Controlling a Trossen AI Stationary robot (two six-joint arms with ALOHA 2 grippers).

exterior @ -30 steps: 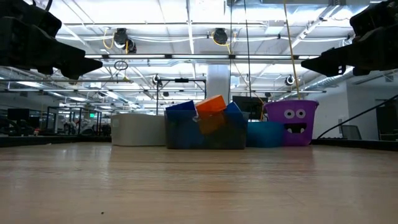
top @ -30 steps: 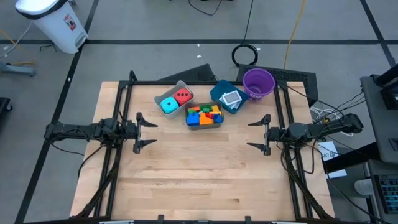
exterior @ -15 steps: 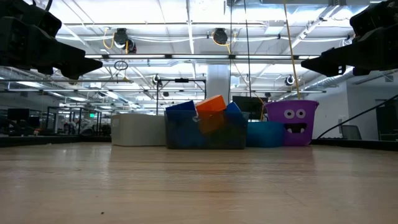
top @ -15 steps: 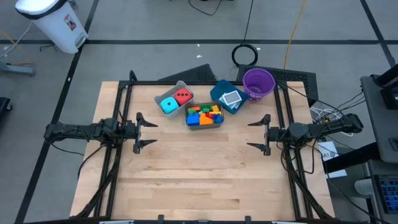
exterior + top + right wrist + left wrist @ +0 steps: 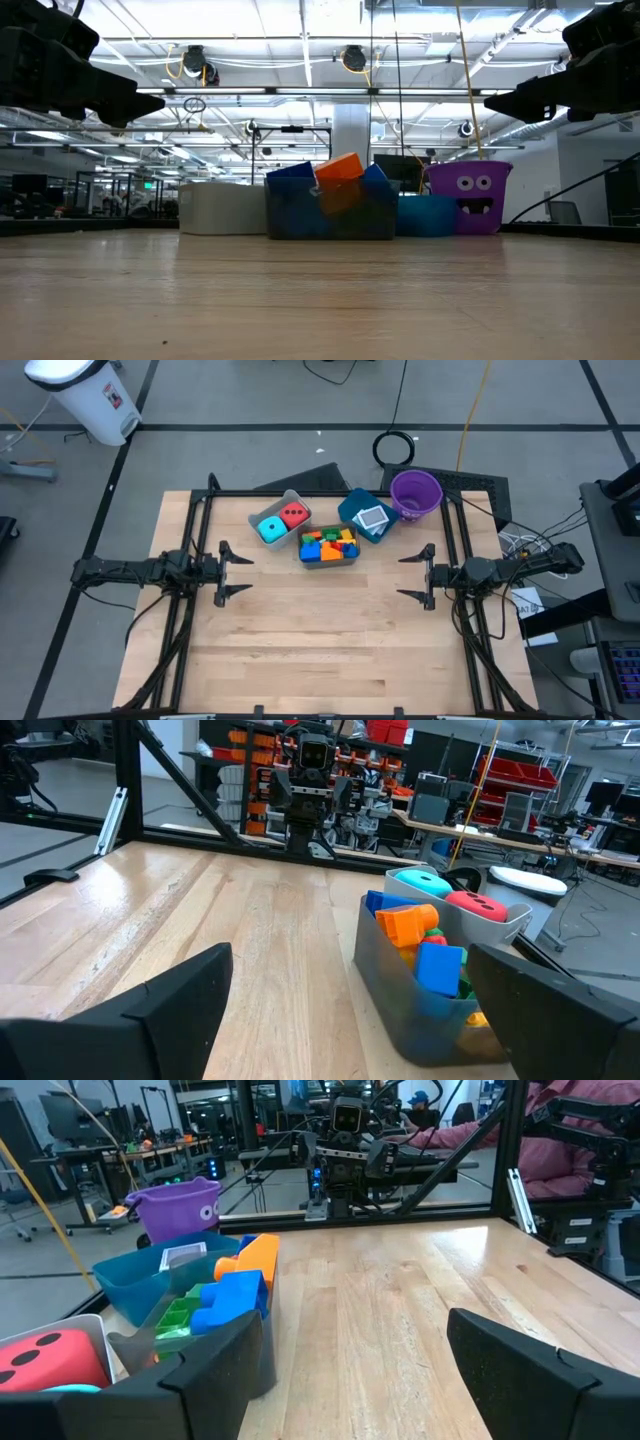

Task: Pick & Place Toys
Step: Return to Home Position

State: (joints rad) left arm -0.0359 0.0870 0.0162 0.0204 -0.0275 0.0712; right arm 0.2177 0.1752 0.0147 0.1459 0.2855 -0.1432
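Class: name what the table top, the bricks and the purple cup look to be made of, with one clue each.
Table top: pale wood, satin finish; grain and plank seams show. Bricks: likely moulded plastic, glossy; bright colours, crisp edges. Purple cup: probably smooth plastic with a printed face; unsure.

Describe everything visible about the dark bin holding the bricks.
The dark bin is a small rectangular tub, seemingly smoky translucent plastic, standing upright at the far centre of the table. Bricks in orange, blue, green, red and yellow fill it, some poking above its rim. The grey bin sits close on its left and the teal bin on its right; contact cannot be told. The left gripper and right gripper hang open, clear of it.
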